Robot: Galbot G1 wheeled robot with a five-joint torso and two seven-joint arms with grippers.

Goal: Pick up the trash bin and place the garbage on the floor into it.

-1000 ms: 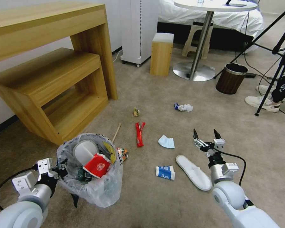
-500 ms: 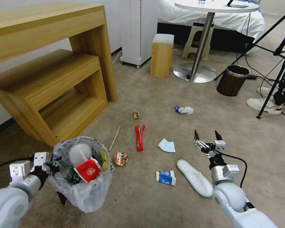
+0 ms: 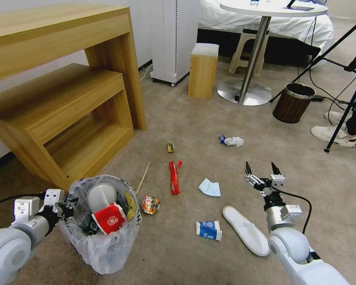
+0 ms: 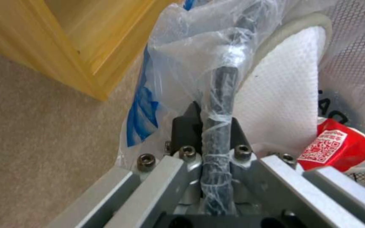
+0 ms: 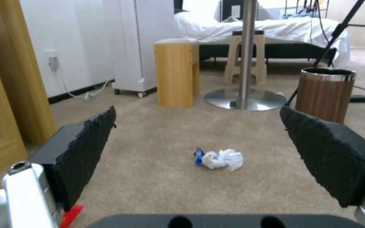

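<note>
Here the left pincer (image 3: 69,206) clamps the trash bin (image 3: 106,253) rim; the right pincer (image 3: 262,170) gapes wide

The head view looks down on the floor (image 3: 209,118) from above. The left wrist view sits close against the trash bin (image 4: 222,79) rim; the right wrist view faces low and forward, sharing the crumpled tissue (image 5: 220,158) with the head view.

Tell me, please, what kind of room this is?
Probably a hotel room or bedroom: a bed with white bedding at the back, a round pedestal table beside it, beige carpet throughout, and a disposable white slipper on the floor.
</note>
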